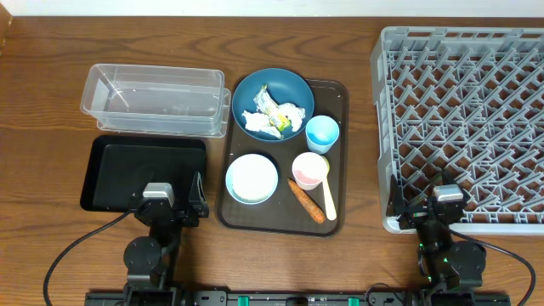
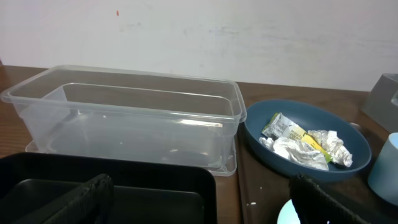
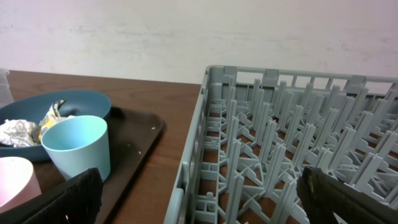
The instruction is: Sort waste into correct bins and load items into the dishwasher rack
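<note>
L end effector (image 2: 200, 193) spread wide by black tray (image 2: 155, 176), clear tub (image 2: 124, 118) beyond

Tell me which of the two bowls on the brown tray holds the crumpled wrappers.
The large dark blue bowl, at the back, holds the wrappers; the small white bowl shows none.

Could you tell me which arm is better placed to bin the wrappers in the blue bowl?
Left, probably: the left pincer sits at the black tray, beside the clear tub and nearer the wrappers; the right pincer is by the rack.
</note>
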